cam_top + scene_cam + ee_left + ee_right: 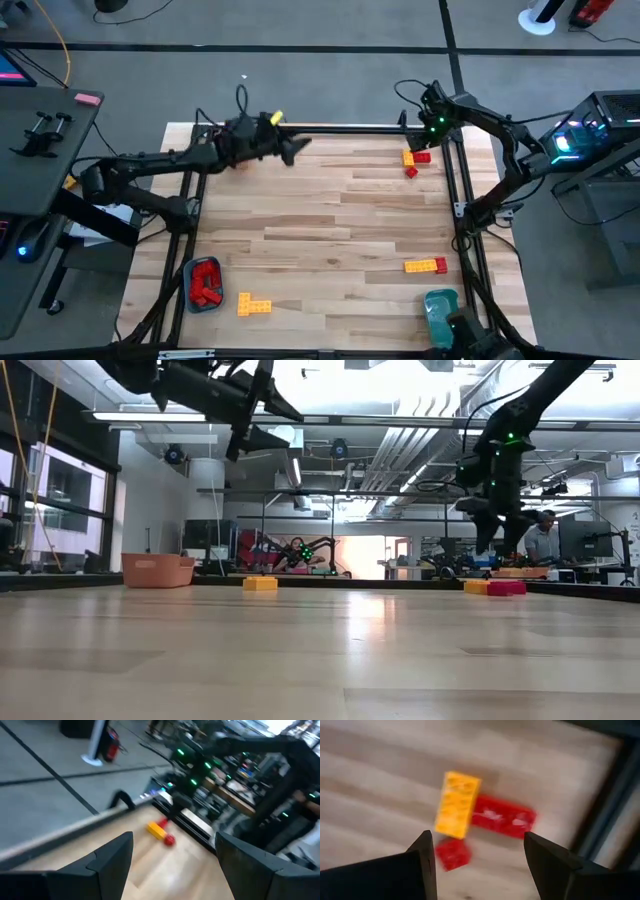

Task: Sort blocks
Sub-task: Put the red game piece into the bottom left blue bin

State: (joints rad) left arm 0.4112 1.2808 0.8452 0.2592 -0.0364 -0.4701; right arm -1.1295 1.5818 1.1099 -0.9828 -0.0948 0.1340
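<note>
Spread, empty, the right gripper [477, 865] hangs above yellow block [457, 804] and red blocks [504, 817] at the worktop's [320, 215] far right corner; light, rigid, slick, best pinched across flat sides. Left gripper [290, 148] spread, aloft.

Likely robotics lab, exposed ceiling ducts [400, 470], monitors [585, 540]

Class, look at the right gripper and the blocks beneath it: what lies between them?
Nothing: the right wrist view shows the open right gripper above the yellow block and red blocks, only air between.
</note>
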